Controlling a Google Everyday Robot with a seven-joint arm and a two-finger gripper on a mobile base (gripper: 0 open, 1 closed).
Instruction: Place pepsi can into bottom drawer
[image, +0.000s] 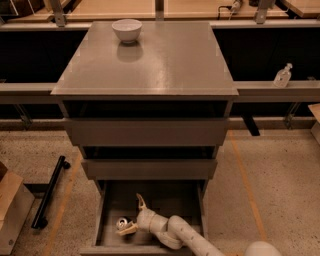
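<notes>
Directly below the desk's (150, 65) front edge, the bottom drawer (107, 210) stands open; the pepsi can (122, 223) rests inside, front-left, just beside the gripper (131, 215), whose jaws are spread wide.

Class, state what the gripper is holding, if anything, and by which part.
Nothing seems gripped: the gripper, open inside the bottom drawer, has the pepsi can beside its lower finger only.

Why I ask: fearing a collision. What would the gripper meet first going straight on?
Probably the pepsi can, right before the gripper in the bottom drawer; depth is unclear.
</notes>
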